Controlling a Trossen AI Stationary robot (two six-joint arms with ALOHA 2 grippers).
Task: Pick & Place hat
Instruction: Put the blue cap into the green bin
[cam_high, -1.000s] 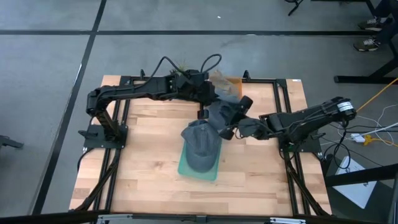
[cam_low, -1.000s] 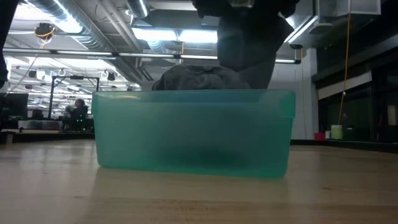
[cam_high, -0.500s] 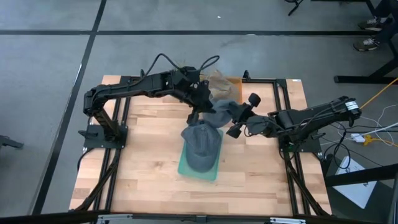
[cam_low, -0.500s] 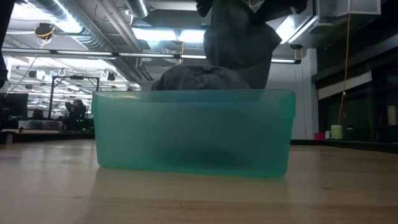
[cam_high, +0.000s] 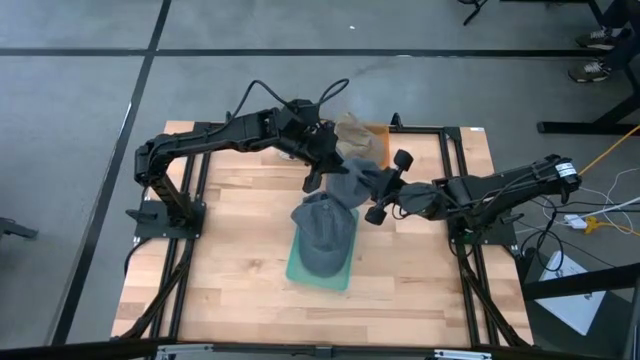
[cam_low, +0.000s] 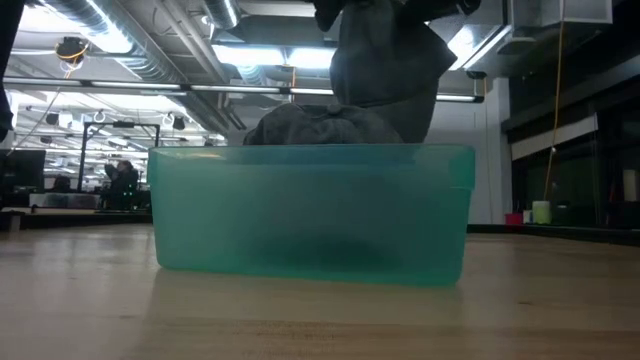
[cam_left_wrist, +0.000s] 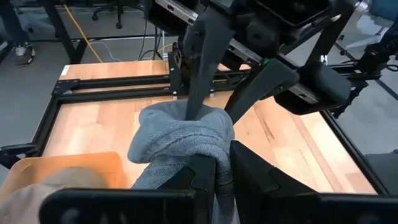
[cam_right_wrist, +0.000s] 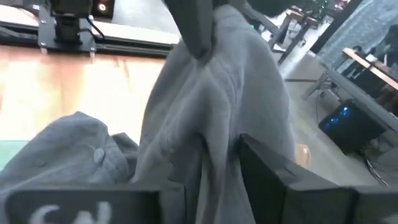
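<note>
- Low view first: the teal bin (cam_low: 312, 213) sits right up front on the wooden table (cam_low: 320, 320), and a dark cap (cam_low: 320, 125) humps up over its rim, so that one is inside the bin.
- Just behind and above the bin's far edge hangs the gray hat (cam_low: 385, 65), a soft cloth one, held up off the table. The grippers holding it are cut off at the top here.
- From above, the bin (cam_high: 318, 268) is about mid-table and the cap (cam_high: 322, 232) covers most of it, spilling over the far end.
- The gray hat (cam_high: 356, 180) is just past the bin's far end, stretched between the two arms.
- The left gripper (cam_high: 317, 172) has the hat's far-left side. In its own wrist view the fingers (cam_left_wrist: 202, 180) are pinched together on a fold of the hat (cam_left_wrist: 180, 140), nearly closed with just cloth between them.
- The right gripper (cam_high: 384, 195) has the hat's other side, just beyond the bin's far right corner. Its wrist view shows the fingers (cam_right_wrist: 264, 171) close together with gray fabric (cam_right_wrist: 211, 106) bunched between them, so it's gripping too. The cap (cam_right_wrist: 68, 152) shows below the hanging cloth.
- Farther back from the bin, near the table's far edge, there's a tan bundle (cam_high: 358, 132) in an orange tray (cam_left_wrist: 59, 171). Can't tell what the bundle is.
</note>
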